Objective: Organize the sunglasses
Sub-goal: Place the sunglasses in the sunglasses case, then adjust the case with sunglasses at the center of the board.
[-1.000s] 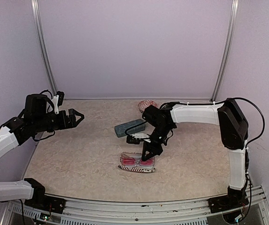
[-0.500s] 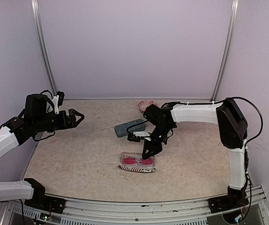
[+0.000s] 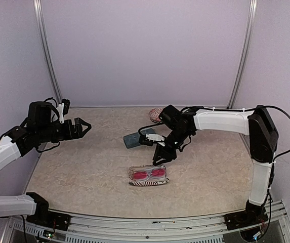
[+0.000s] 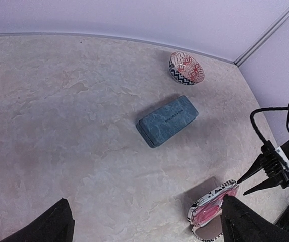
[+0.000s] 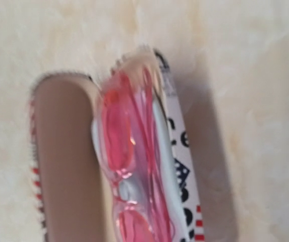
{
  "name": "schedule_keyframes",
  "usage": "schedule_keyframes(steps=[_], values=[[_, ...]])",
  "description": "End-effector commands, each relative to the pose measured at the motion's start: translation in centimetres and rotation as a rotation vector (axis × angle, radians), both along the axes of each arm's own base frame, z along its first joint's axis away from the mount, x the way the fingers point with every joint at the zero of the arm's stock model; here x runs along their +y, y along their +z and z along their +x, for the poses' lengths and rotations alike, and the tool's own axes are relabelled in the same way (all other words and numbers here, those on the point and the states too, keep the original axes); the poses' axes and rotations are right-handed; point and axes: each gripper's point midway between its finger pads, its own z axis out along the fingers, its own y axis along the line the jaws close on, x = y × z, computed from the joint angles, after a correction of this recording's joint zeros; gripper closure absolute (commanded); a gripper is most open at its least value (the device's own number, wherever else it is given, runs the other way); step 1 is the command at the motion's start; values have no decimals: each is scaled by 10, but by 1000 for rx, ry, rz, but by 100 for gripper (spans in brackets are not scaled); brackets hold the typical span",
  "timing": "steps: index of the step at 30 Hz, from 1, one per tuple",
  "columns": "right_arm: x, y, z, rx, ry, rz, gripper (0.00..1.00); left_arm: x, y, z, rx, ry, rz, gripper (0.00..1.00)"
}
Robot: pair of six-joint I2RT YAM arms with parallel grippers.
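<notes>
Pink sunglasses (image 3: 148,174) are seen folded and laid inside an open patterned pouch (image 3: 145,184), lenses up. The pouch is placed on the table (image 3: 84,172) near the middle of the front edge, w/ its long side roughly parallel to that edge. In the R wrist view the glasses are flanked by the pouch's black-white-red wall on one side and its plain beige flap on the other.

R claw (image 3: 160,160) is held just above and behind the pouch, tips pointed down. The tips are parted only narrowly, w/ nothing btwn them, and are kept apart from both glasses and pouch.

A blue case (image 3: 133,139), shut, is laid flat nearer the table centre, behind the R claw. A small round patterned bowl (image 4: 186,68) is set by the back edge.

L claw (image 3: 84,126) is held high over the left edge, spread wide, empty.
</notes>
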Motion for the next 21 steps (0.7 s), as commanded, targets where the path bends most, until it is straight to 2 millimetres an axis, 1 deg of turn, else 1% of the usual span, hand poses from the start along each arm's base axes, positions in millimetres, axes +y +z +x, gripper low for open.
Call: schedule_keyframes(steps=[1,4,7,10,13,15,17,19,21], values=[[5,43,-5,-100,-2,109,71,-4,1,2,-10,-19,-22,1],[5,56,-16,-142,5,148,71,-11,0,0,-9,-56,-42,1],[5,67,-31,-198,15,190,71,-19,-2,0,-2,-83,-69,1],[5,68,-48,-240,7,231,74,-29,-8,2,18,-104,-83,3],[6,61,-69,-281,8,245,76,-42,-18,4,42,-127,-117,10],[6,58,-82,-282,4,267,81,-53,-26,5,60,-141,-129,14],[5,52,-96,-263,-3,289,84,-65,-35,6,77,-160,-129,22],[5,42,-107,-259,-11,290,88,-77,-45,9,97,-178,-124,31],[5,29,-119,-229,-15,280,94,-90,-54,13,118,-197,-119,37]])
